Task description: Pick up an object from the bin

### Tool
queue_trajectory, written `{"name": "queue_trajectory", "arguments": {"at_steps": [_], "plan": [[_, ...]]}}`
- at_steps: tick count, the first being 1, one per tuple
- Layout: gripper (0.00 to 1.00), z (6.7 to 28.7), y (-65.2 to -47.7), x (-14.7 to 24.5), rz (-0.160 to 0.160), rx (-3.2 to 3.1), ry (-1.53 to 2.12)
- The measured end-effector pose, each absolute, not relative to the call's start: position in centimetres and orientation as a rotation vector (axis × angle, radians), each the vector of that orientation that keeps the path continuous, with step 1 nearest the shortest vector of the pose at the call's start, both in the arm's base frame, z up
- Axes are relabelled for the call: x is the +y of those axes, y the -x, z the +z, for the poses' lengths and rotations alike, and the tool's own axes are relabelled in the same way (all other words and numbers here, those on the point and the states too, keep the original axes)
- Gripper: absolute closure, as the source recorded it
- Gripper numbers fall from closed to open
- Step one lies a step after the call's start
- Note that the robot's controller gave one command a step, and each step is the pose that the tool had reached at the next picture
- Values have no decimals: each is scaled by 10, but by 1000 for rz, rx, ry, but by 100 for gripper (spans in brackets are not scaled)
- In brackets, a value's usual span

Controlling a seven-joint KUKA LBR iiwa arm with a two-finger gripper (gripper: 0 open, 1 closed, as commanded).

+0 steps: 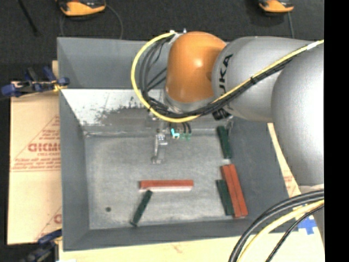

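The gripper (158, 149) hangs below the arm's orange cover (188, 67), over bare floor in the far middle of the grey bin (73, 146). I cannot tell how far open it is, and I see nothing in its grasp. Nearest to it, on the near side, a flat red bar (166, 185) with a pale edge lies crosswise. A dark green stick (140, 208) lies slanted just near-left of the bar. By the right wall lies a red block (234, 190) with a dark green strip (222, 196) against its left side, and another green stick (223, 141) lies farther back.
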State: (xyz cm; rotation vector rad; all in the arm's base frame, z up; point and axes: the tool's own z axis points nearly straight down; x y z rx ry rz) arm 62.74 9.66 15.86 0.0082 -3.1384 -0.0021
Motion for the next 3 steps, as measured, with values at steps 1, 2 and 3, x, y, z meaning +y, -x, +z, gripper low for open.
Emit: {"name": "queue_trajectory", "arguments": {"at_steps": [1, 2, 3], "plan": [[0, 90, -527, 104, 2, -3130, -132], [0, 69, -513, 79, 0, -3139, -91], [100, 71, -514, 80, -3, -3143, -87]]}}
